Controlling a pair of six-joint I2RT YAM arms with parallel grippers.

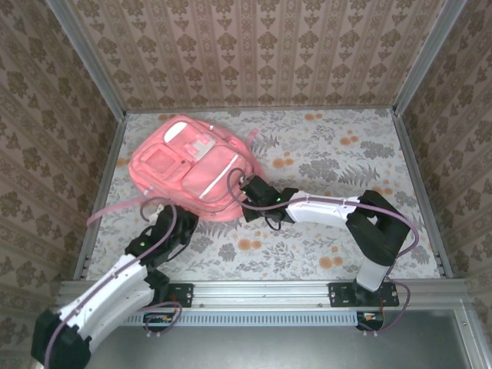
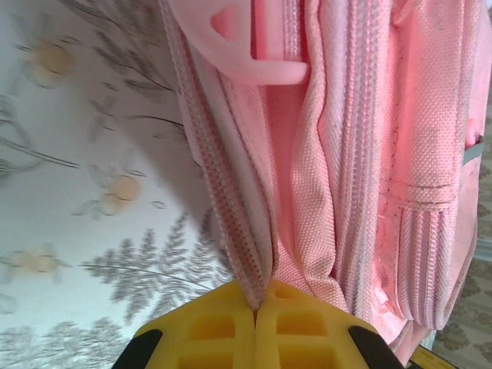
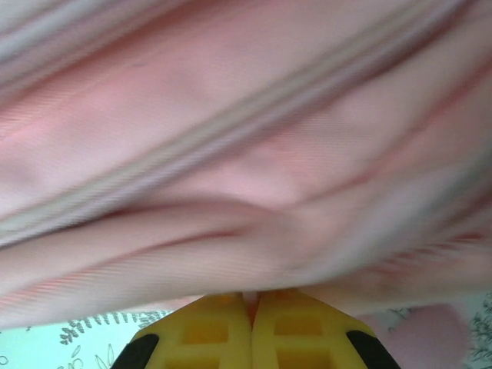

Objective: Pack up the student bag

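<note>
As arms reach in, jaws pinch the student bag [image 1: 184, 163]

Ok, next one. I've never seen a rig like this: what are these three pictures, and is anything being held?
These are two robot arms bolted at the near edge of a table with a flowery surface. The wide picture comes from a fixed camera above and behind them. The other two come from a small camera on each wrist, so the yellow blocks at the bottom are that arm's own fingers. On the table lies a big pink backpack, toward the far left. The left gripper is shut on the backpack's zipper edge. The right gripper is shut too, with pink fabric at its tips. It appears to pinch a fold, though that picture is blurred.
</note>
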